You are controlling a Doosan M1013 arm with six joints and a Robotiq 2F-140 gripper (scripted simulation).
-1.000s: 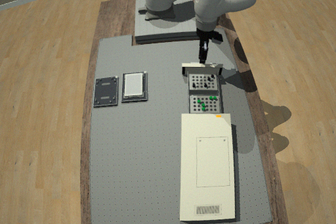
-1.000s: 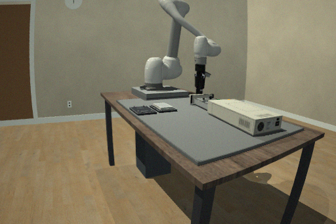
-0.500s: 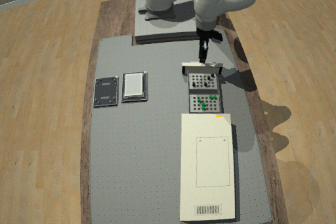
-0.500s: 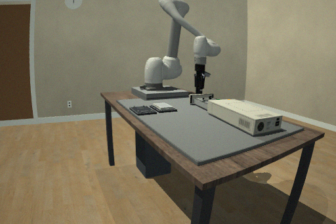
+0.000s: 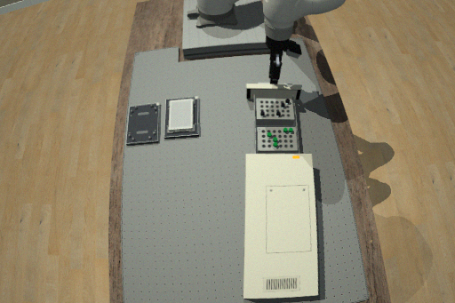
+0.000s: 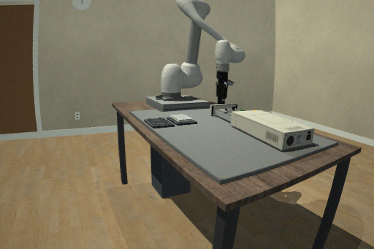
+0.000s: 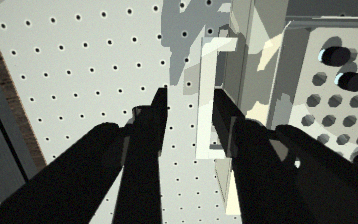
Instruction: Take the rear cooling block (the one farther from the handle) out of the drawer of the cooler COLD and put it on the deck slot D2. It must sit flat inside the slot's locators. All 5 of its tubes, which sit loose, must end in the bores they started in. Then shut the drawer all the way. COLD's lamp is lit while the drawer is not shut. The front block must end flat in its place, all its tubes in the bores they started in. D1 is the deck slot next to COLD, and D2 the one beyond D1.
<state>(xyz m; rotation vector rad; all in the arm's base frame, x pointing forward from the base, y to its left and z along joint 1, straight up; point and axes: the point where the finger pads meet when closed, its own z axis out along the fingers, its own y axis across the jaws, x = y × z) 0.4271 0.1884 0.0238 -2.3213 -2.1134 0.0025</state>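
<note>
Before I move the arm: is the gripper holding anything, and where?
Nothing held: the black gripper has its fingers astride the drawer's cream bar handle, not clamped.
</note>
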